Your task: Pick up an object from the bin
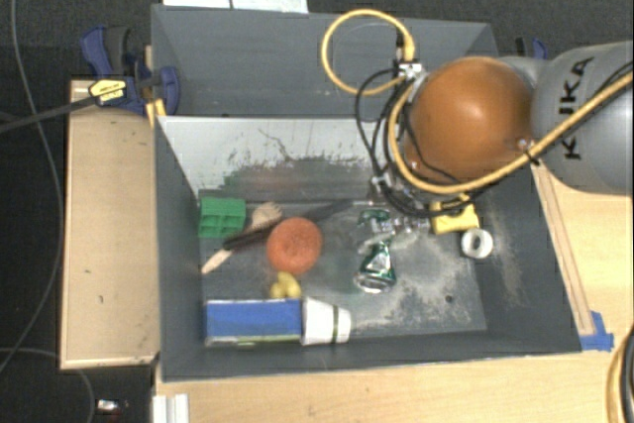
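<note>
**End effector low over a crumpled wrapper**

The end effector [384, 221] is down inside the bin [188, 163], under the orange cover of the wrist, over the right half of the floor. Just below it in the view lies a crumpled green and silver wrapper [374, 267], touching it or very near; I cannot tell which. I also cannot tell if the end effector is released or clenched, because the cover and cables hide it.

In my judgement the step in hand is the approach or the grasp itself, and nothing is lifted yet. The next move calls for a firm closing on the thin wrapper, then a straight lift.

Also in the bin are a white ring [477, 243] at the right, an orange ball [294, 245] in the middle, a green block [220, 216] and a brush [243, 238] at the left, and a blue box [253, 322] along the front wall.
</note>
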